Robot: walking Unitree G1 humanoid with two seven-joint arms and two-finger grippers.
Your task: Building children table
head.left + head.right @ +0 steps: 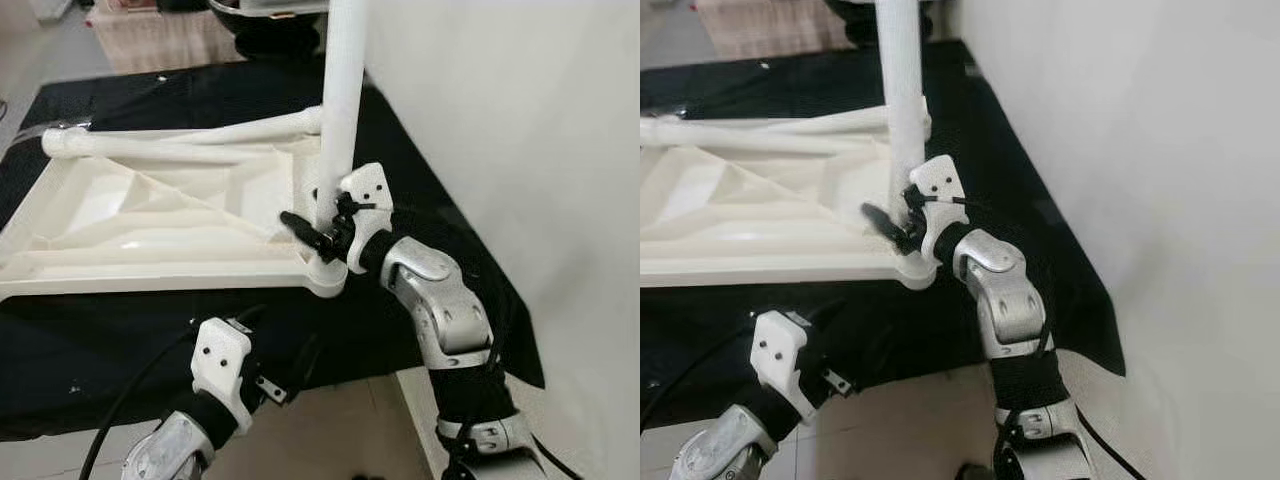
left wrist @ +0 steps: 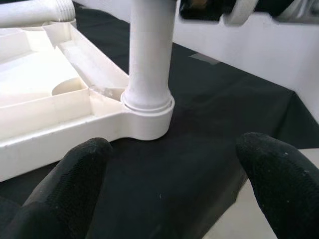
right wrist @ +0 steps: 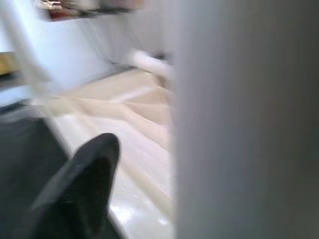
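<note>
Your right hand (image 1: 318,222) is open around the upright leg (image 1: 342,90) at its socket; your left hand (image 2: 174,186), fingers spread, is waiting below.

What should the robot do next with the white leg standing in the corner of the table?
Probably keep twisting or pressing the upright leg into its corner socket. The right gripper is around the leg just above the socket of the upside-down tabletop, while the left gripper hangs open nearby.

– Where do the head views look from?
– Above, facing down at the tabletop (image 1: 150,215).
– And the wrists?
– Both low, close to the upright leg (image 2: 149,55), which all share.
</note>
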